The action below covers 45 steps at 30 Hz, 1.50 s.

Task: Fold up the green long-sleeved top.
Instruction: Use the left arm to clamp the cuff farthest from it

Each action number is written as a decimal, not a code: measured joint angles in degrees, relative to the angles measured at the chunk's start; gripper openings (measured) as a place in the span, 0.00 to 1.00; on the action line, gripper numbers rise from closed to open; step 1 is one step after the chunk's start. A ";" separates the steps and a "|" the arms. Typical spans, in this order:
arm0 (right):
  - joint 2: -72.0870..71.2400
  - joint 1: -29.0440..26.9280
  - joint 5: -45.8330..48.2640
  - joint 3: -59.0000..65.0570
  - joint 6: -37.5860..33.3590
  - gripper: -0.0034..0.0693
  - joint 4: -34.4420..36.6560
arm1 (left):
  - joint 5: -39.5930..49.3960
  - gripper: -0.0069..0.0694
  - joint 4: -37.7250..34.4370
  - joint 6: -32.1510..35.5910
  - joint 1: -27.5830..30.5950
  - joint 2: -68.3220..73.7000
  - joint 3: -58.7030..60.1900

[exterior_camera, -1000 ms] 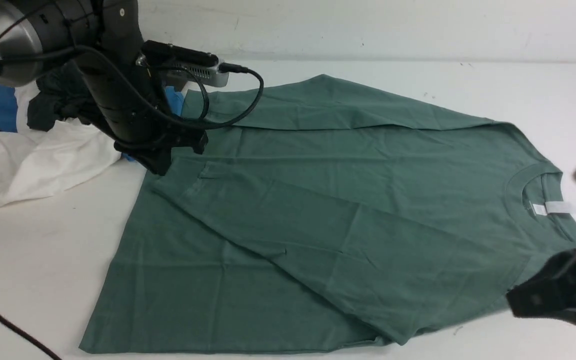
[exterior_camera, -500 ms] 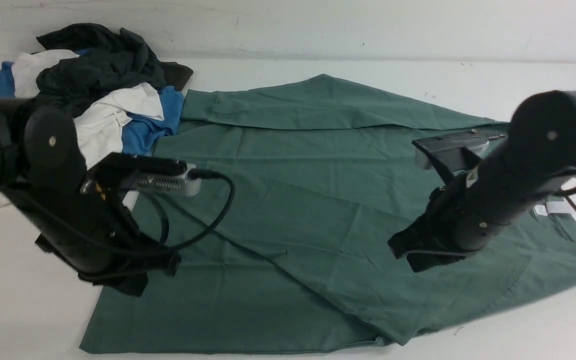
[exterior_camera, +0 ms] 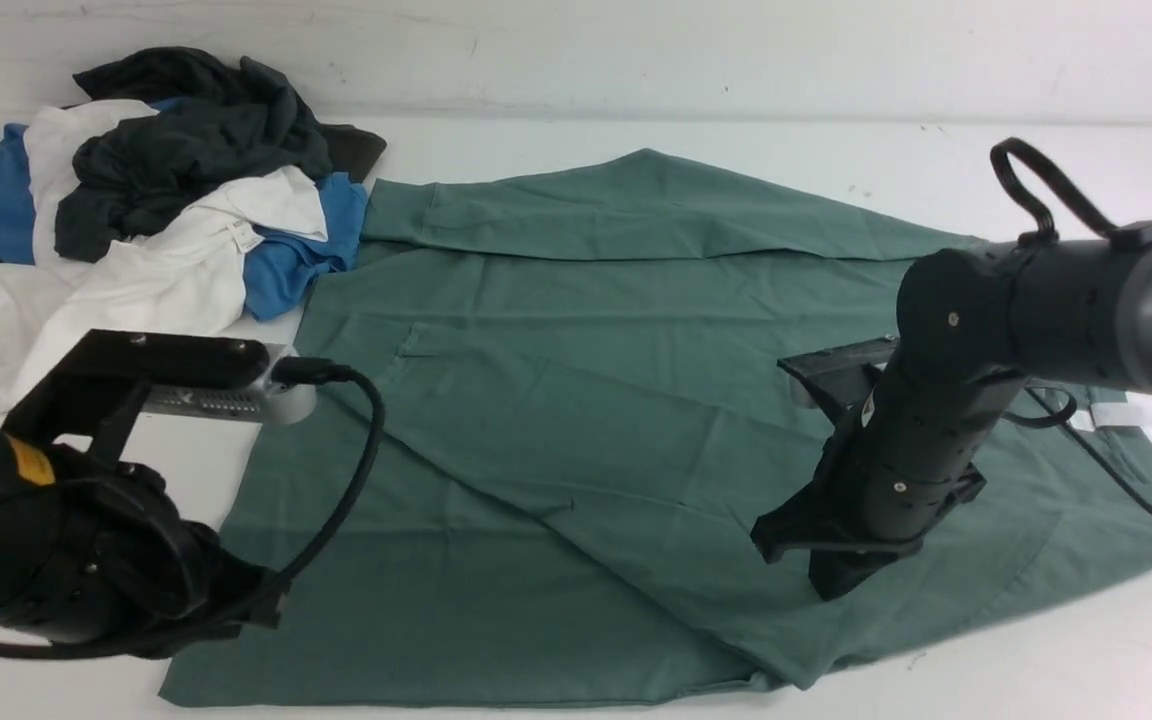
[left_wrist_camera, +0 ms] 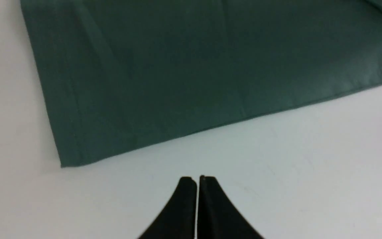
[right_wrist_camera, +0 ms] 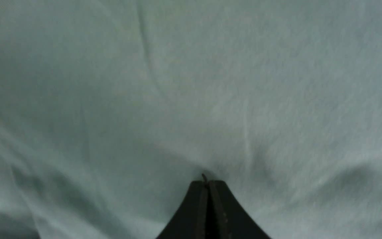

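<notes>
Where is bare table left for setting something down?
Bare table lies beyond the far edge of the green top on the right, and beside its hem near the left gripper. The far-left corner is crowded by a clothes pile.

1. The long-sleeved top [exterior_camera: 636,400] lay spread on the table [exterior_camera: 1086,170], with its neck end to the right and its hem end to the left.
2. A heap of other garments [exterior_camera: 166,200] sat at the table's far left, touching the top's far left corner.
3. The left gripper [left_wrist_camera: 197,179] stood over bare table just beside the top's near left corner.
4. The right gripper [exterior_camera: 836,585] pointed down at the top's right part, nearer than the neck tag [exterior_camera: 1126,415].
</notes>
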 joint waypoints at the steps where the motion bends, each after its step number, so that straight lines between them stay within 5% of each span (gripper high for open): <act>1: 0.00 0.00 0.18 0.00 0.00 0.03 -0.05 | 0.21 0.09 -0.05 0.02 0.00 -0.45 0.22; 16: -6.98 0.31 -7.68 15.51 1.80 0.03 -2.09 | 2.32 0.09 -0.89 0.18 0.00 -13.54 2.04; 30: -18.07 0.31 -4.29 30.11 6.06 0.03 -2.04 | 2.32 0.09 -0.89 -1.74 0.00 -13.15 2.04; 37: -29.18 0.31 4.51 39.18 8.50 0.03 -2.42 | -1.05 0.09 -0.89 -8.45 0.00 -3.56 -1.22; 45: -40.66 0.31 5.52 36.85 10.46 0.03 -2.00 | -3.02 0.09 -0.86 -7.62 0.00 14.05 -14.73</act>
